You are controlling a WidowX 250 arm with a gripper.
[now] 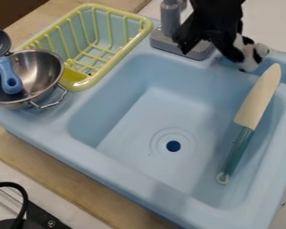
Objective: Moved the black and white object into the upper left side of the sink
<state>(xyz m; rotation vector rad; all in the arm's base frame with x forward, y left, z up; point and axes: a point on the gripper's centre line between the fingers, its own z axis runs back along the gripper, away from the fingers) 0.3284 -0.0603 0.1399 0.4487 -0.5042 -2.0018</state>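
At the top of the camera view, the black gripper (210, 50) hangs over the faucet base and the sink's back rim. The grey faucet base is visible beside its fingers. The black and white object (250, 53) is right at the right-hand finger, at the back right of the sink; whether they touch I cannot tell. Part of that object blends into the dark gripper. The light blue sink (163, 107) has its drain near the middle of the basin.
A toy knife (256, 103) with a green handle lies along the basin's right side, its blade up at the back rim. The yellow dish rack (84, 82) stands at the back left, beside a metal pot (44, 74) holding a blue-handled utensil (8, 74). The grey faucet (170, 20) rises behind the basin.
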